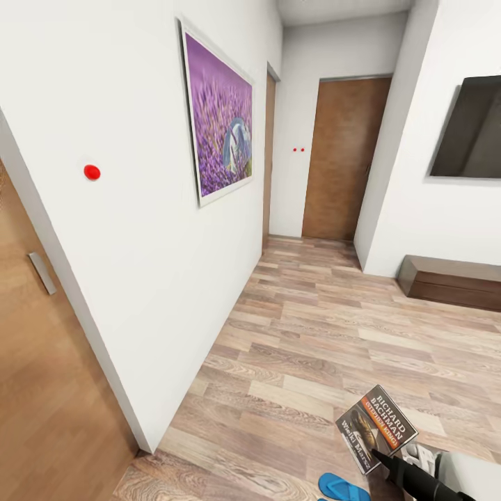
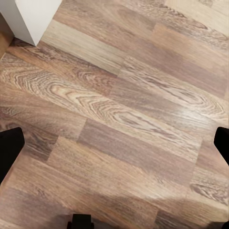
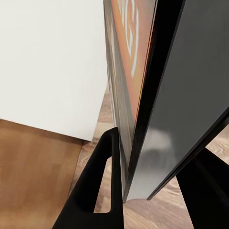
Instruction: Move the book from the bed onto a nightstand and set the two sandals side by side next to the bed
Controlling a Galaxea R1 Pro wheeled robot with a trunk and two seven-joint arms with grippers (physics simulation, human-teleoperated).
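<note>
The book (image 1: 376,427), dark with an orange band and white "Richard Bachman" lettering, hangs tilted above the wood-plank floor at the lower right of the head view. My right gripper (image 1: 381,458) is shut on its lower edge. In the right wrist view the book (image 3: 128,71) stands edge-on between the black fingers (image 3: 102,191) of that gripper (image 3: 143,162). One blue sandal (image 1: 343,487) lies on the floor just left of that arm. My left gripper (image 2: 114,145) is open over bare planks, holding nothing.
A white wall with a purple picture (image 1: 217,115) runs along the left and ends in a corner (image 1: 142,435) beside a wooden door (image 1: 42,376). Brown doors (image 1: 344,160) stand at the far end. A dark screen (image 1: 470,129) hangs above a long low dark cabinet (image 1: 452,282).
</note>
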